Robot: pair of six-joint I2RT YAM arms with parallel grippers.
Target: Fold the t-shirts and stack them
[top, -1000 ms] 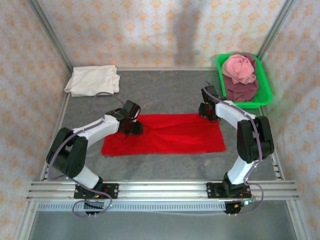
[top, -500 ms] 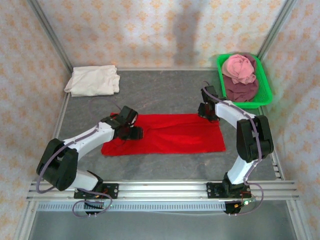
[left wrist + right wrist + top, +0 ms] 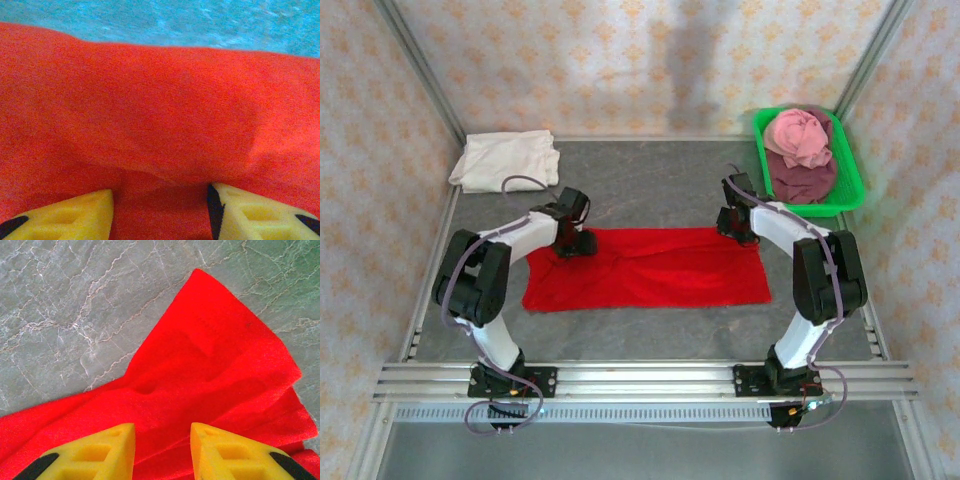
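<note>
A bright red t-shirt (image 3: pixel 650 268) lies folded into a long flat strip across the middle of the table. My left gripper (image 3: pixel 575 243) is down on its far left corner. In the left wrist view its jaws (image 3: pixel 160 212) stand open with red cloth (image 3: pixel 160 110) beneath and between them. My right gripper (image 3: pixel 735 230) is on the far right corner. Its jaws (image 3: pixel 162 452) are open too, over a rumpled corner of the red cloth (image 3: pixel 220 365). A folded cream-white t-shirt (image 3: pixel 507 160) sits at the back left.
A green tray (image 3: pixel 850 195) at the back right holds a crumpled pink t-shirt (image 3: pixel 798 135) on top of a maroon one (image 3: pixel 802 180). Grey table (image 3: pixel 650 185) shows behind the red shirt. Patterned walls close in the sides and back.
The left gripper has opened and moved a little back and left along the shirt's far edge, and its arm has folded in. The right arm has not moved.
</note>
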